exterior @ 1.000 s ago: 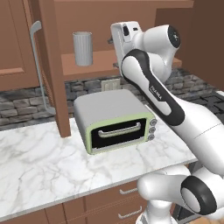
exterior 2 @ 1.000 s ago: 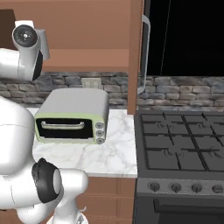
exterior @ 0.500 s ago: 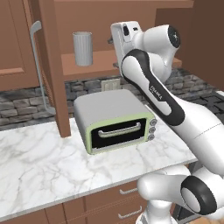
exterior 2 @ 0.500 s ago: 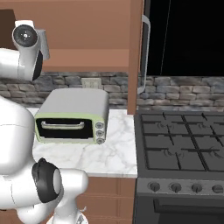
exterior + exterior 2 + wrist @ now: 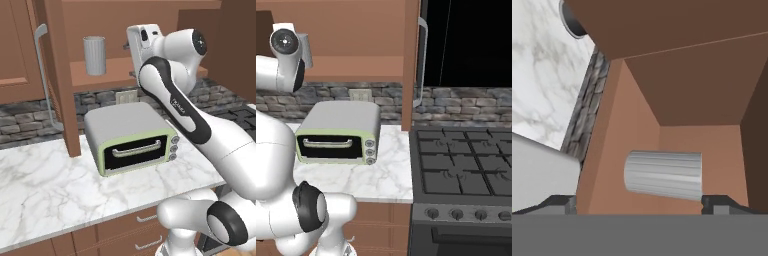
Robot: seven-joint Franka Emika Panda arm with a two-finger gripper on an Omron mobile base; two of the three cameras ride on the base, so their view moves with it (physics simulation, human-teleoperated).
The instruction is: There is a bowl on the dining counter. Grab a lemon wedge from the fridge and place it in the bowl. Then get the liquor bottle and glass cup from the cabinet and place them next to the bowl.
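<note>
While the gripper [image 5: 638,202] stood open inside the cabinet [image 5: 115,75], the glass cup [image 5: 663,175] (upright on the shelf) sat ahead of its fingertips, untouched.

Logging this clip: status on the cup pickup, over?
End effector open, holding nothing, lined up with the glass cup. Cup standing on the cabinet shelf, untouched. Nothing between fingertips and cup.
</note>
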